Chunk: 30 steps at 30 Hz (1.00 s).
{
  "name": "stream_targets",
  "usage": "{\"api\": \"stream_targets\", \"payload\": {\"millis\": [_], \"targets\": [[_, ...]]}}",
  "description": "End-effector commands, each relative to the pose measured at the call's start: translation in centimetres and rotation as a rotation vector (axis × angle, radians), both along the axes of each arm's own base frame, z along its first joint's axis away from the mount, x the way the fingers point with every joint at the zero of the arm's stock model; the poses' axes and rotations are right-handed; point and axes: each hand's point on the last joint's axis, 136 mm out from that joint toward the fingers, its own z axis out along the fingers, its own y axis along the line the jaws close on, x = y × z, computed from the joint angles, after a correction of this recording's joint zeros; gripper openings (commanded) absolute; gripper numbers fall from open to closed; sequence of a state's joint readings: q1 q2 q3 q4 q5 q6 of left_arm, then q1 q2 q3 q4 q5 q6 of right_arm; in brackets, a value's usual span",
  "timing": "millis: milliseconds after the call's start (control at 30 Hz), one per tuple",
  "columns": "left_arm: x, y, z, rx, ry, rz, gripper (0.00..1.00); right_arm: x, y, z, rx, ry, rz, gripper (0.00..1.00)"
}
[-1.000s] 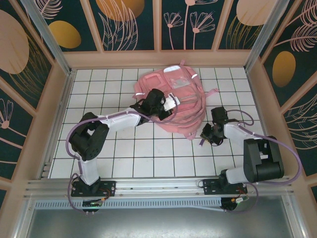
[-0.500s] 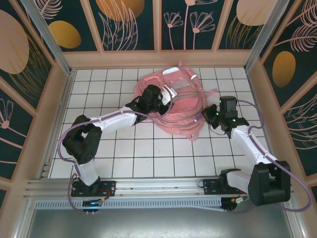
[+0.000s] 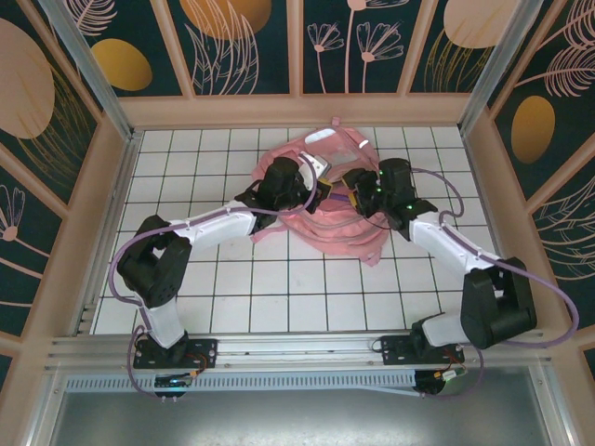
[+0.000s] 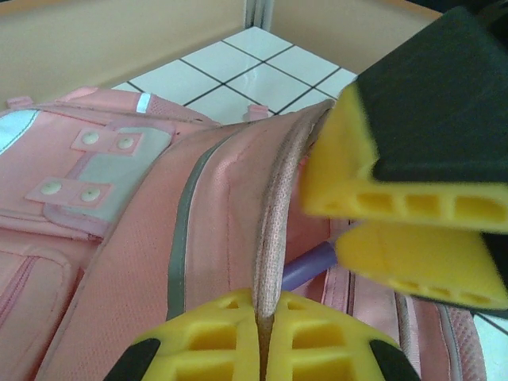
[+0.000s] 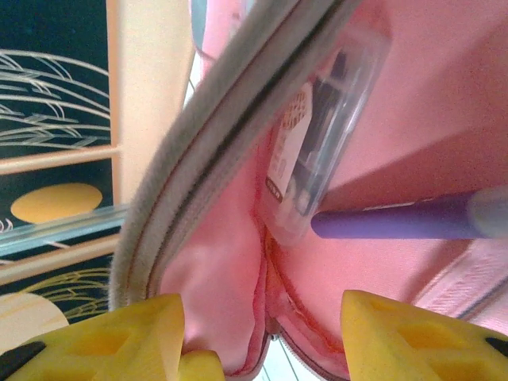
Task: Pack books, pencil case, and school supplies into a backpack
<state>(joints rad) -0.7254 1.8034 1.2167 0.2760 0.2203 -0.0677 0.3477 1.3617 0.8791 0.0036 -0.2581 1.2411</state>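
Left gripper point(image 4: 262, 337): clamped on the backpack's point(image 4: 159, 238) soft mouth rim, lifting it.
Right gripper point(image 5: 260, 321): at the mouth; its grip could not be told.
Purple pen point(image 5: 397, 224): tip inside, beside the clear tube point(image 5: 325, 119).
Handling: probably light, stiff, slick; best pinched mid-barrel.

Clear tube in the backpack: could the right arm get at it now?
Probably yes. The left hand pinches the rim of the backpack, lifting the mouth open, and the right hand sits at that mouth facing the tube; only the purple pen crosses in front.
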Motion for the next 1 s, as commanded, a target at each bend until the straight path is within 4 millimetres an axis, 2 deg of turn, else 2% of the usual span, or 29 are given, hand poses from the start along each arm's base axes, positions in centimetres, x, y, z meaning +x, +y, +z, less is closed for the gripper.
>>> {"api": "stream_targets", "payload": {"millis": [0, 67, 133, 233, 333, 433, 500, 600, 700, 900, 933, 967], "targets": [[-0.5, -0.7, 6.7, -0.187, -0.110, -0.039, 0.00, -1.0, -3.6, -0.3, -0.078, -0.010, -0.070, 0.55], [-0.4, -0.6, 6.2, -0.183, -0.104, -0.046, 0.00, -1.6, -5.4, -1.5, -0.115, -0.001, -0.057, 0.54], [-0.9, -0.9, 5.8, -0.183, -0.113, -0.101, 0.01, -1.5, -6.4, -2.4, -0.140, -0.016, 0.003, 0.53], [-0.8, -0.5, 5.1, -0.166, -0.102, -0.114, 0.00, -1.3, -7.3, -4.0, -0.230, 0.010, 0.091, 0.35], [-0.6, -0.1, 5.4, -0.188, -0.083, -0.123, 0.00, -1.2, -5.9, -4.2, -0.190, 0.008, 0.168, 0.31], [-1.1, -0.7, 5.8, -0.222, -0.066, -0.177, 0.00, -1.0, -4.6, -4.4, -0.168, 0.001, 0.191, 0.30], [-1.4, -1.1, 5.9, -0.239, -0.046, -0.202, 0.00, -0.6, -3.7, -4.6, -0.144, 0.004, 0.204, 0.26], [-1.8, -1.3, 5.9, -0.264, -0.028, -0.223, 0.00, 0.8, -3.1, -4.7, -0.141, -0.016, 0.195, 0.17], [-2.2, -1.2, 5.7, -0.265, -0.021, -0.236, 0.00, 2.6, -3.4, -4.4, -0.189, -0.050, 0.175, 0.08], [-2.7, -1.3, 5.4, -0.241, -0.014, -0.263, 0.00, 5.3, -3.6, -4.3, -0.229, -0.095, 0.170, 0.11], [-2.7, -1.3, 5.3, -0.239, -0.014, -0.267, 0.01, 5.4, -3.6, -4.2, -0.225, -0.098, 0.173, 0.13], [-2.9, -1.3, 5.4, -0.233, -0.023, -0.280, 0.07, 5.4, -3.7, -4.0, -0.228, -0.101, 0.172, 0.16]]}}
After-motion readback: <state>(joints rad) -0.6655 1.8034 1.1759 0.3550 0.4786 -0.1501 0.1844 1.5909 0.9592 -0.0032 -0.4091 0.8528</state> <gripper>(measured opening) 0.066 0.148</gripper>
